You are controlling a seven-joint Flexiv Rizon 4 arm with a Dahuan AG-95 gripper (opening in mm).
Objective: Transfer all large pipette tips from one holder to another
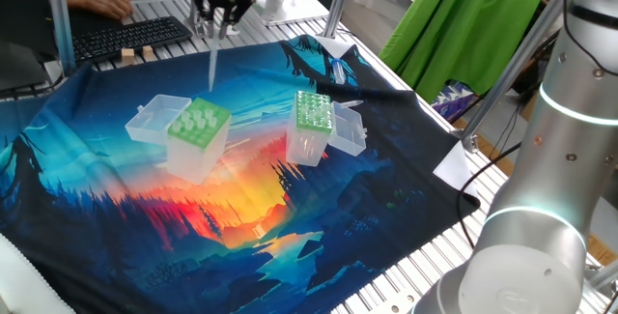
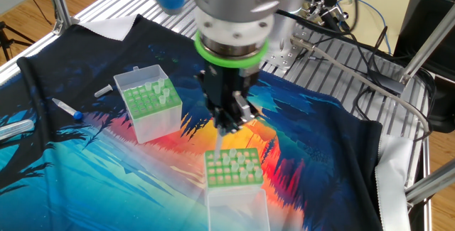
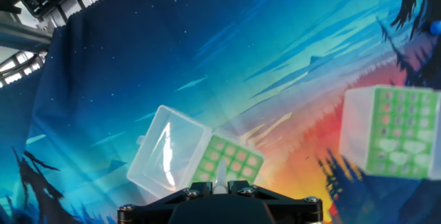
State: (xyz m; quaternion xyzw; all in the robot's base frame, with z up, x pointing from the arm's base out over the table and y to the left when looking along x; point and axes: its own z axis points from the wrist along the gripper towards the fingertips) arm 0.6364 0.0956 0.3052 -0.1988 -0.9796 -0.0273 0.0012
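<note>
Going left to right in one fixed view: keyboard is sitting at the table's far-left edge, off the printed cloth. Next, the wide-holed holder is standing upright on the cloth, light-green top plate facing up, clear lid hanging open to its left. Several large pipette tips are sitting in its holes; I can't count them. Gripper is hovering above this holder, pointing straight down, fingers clamping one pipette tip by its wide end. The tip is hanging vertically, narrow end down, clear of the top plate and not touching it. Hand view is agreeing: the tip's top is showing pinched between the fingers, with the holder directly underneath. Further right, well apart from the first box, the narrower holder with the darker-green finely holed top is standing upright, its lid lying open on its right side. The other fixed view is showing a few tips already standing in it along one edge. A green fabric is hanging behind the table at the right, and the arm's grey body is filling the right edge.
</note>
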